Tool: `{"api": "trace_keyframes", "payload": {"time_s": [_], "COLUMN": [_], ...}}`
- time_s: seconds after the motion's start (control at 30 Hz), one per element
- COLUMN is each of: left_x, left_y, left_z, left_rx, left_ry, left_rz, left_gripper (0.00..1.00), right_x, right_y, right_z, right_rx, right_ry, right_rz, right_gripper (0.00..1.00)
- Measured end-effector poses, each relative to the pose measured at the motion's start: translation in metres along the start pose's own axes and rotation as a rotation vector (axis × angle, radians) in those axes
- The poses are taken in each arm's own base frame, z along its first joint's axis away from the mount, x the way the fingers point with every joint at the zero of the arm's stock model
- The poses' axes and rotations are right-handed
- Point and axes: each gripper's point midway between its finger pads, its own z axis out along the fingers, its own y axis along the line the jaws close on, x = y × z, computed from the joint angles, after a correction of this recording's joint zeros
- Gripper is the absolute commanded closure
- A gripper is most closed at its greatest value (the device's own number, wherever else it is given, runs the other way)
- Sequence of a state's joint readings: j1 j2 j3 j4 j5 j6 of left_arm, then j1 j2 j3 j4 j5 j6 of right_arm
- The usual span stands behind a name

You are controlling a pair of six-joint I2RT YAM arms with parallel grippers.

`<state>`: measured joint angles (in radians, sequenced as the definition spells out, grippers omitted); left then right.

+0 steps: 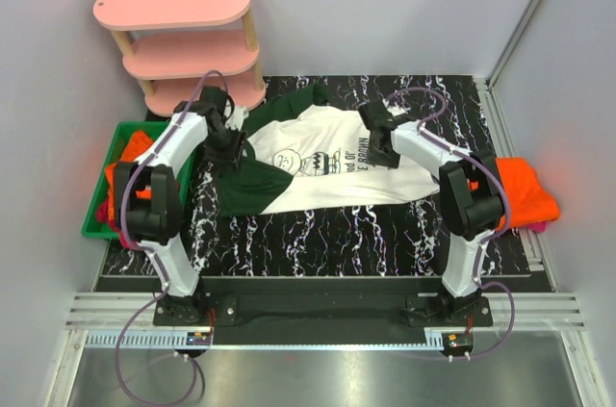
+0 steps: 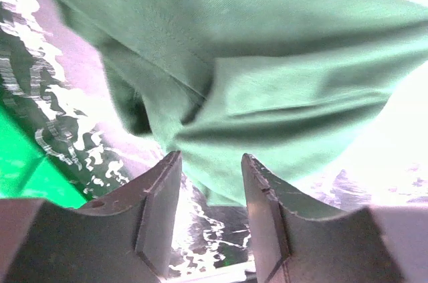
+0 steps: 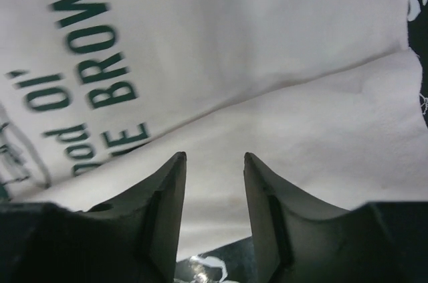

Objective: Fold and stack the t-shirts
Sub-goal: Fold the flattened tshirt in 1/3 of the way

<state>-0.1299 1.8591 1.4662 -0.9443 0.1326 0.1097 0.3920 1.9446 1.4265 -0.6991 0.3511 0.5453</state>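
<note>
The white t-shirt (image 1: 327, 181) with dark green sleeves and a cartoon-face print lies spread in the middle of the black marbled table (image 1: 366, 234). My left gripper (image 1: 234, 152) hovers at its left side, open, and its jaws (image 2: 210, 156) hold nothing. The green sleeve (image 2: 281, 82) lies rumpled just beyond the fingertips. My right gripper (image 1: 382, 149) is over the shirt's right part, also open (image 3: 214, 154) and empty. Below it are white cloth (image 3: 287, 129) with a fold edge and green lettering (image 3: 93, 62). An orange t-shirt (image 1: 525, 190) lies at the table's right edge, with a bit of magenta cloth (image 1: 541, 227) under it.
A green bin (image 1: 96, 219) holding orange cloth (image 1: 135, 152) stands at the table's left edge. A pink three-tier shelf (image 1: 178, 37) stands at the back left. Grey walls close in the left, back and right sides.
</note>
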Motion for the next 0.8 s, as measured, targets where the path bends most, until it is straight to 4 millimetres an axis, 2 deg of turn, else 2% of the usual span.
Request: {"api": "trace_keyframes", "payload": {"time_s": [0.1,0.2,0.33,0.47,0.6,0.73,0.8], "left_x": [-0.017,-0.027,-0.024,-0.011,-0.006,-0.006,-0.007], "left_y": [-0.008,-0.009,-0.005,-0.001,0.002,0.003,0.004], "left_z": [-0.031,-0.039,-0.02,0.009,0.03,0.038,0.038], "left_rx": [0.013,0.013,0.011,0.007,0.007,0.005,0.001], "left_ry": [-0.122,-0.17,-0.144,-0.077,-0.035,-0.026,-0.028], "left_rz": [0.009,0.011,0.006,-0.005,-0.019,-0.025,-0.025], "left_gripper": [0.54,0.54,0.54,0.55,0.56,0.58,0.65], "right_x": [-0.005,-0.009,-0.013,-0.008,-0.003,-0.002,-0.002], "right_y": [0.029,0.053,0.056,0.05,0.043,0.04,0.04], "right_z": [-0.03,-0.053,-0.063,-0.064,-0.067,-0.071,-0.071], "right_rx": [-0.078,-0.149,-0.17,-0.166,-0.162,-0.164,-0.164], "right_ry": [-0.064,-0.119,-0.141,-0.138,-0.134,-0.14,-0.14], "right_rz": [-0.054,-0.079,-0.077,-0.076,-0.078,-0.076,-0.075], "right_gripper": [0.49,0.49,0.5,0.5,0.5,0.5,0.51]}}
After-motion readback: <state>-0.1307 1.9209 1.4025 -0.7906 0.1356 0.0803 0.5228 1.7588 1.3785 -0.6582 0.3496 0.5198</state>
